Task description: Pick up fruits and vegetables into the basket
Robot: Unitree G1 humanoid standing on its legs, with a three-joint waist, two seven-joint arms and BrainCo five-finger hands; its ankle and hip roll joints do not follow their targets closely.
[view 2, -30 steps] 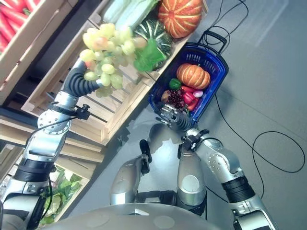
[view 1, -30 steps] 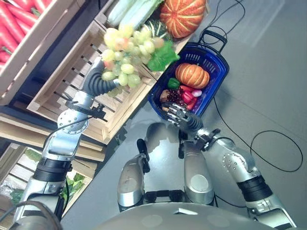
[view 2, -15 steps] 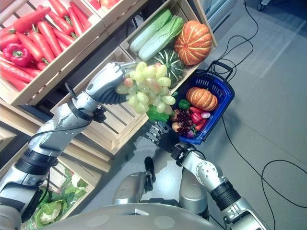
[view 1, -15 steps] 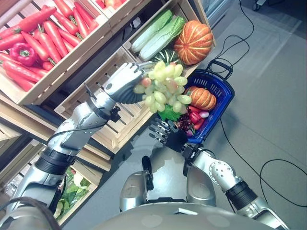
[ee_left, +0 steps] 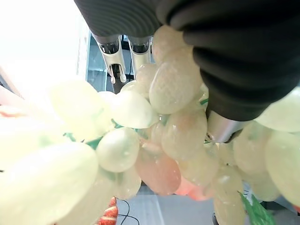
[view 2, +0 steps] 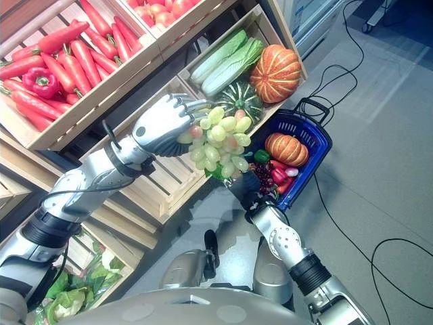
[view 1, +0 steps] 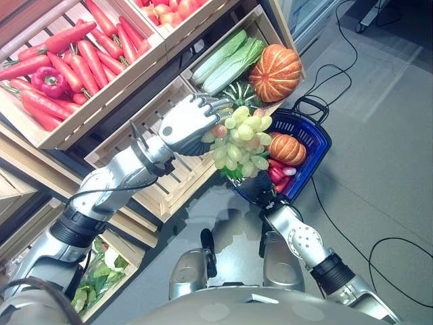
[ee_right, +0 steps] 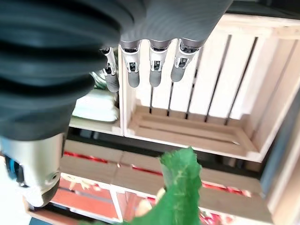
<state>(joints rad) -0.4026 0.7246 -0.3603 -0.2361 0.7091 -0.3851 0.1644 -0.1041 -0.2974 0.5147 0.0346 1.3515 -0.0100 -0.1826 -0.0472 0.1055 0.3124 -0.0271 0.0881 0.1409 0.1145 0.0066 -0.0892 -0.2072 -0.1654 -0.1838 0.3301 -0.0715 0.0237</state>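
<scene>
Our left hand [view 1: 189,122] reaches out from the crates, fingers curled round a bunch of green grapes [view 1: 240,139] that hangs just above the blue basket [view 2: 316,139]. Our right hand [ee_right: 140,63], below the bunch, shows relaxed, straight fingers in its wrist view, facing an empty wooden crate [ee_right: 201,117]

Grapes [view 1: 240,139] hang before crates [view 1: 145,115] — basket [view 1: 318,145] right.

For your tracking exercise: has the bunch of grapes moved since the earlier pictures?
Yes. The left hand has carried the grapes from over the empty crate towards the blue basket.
</scene>
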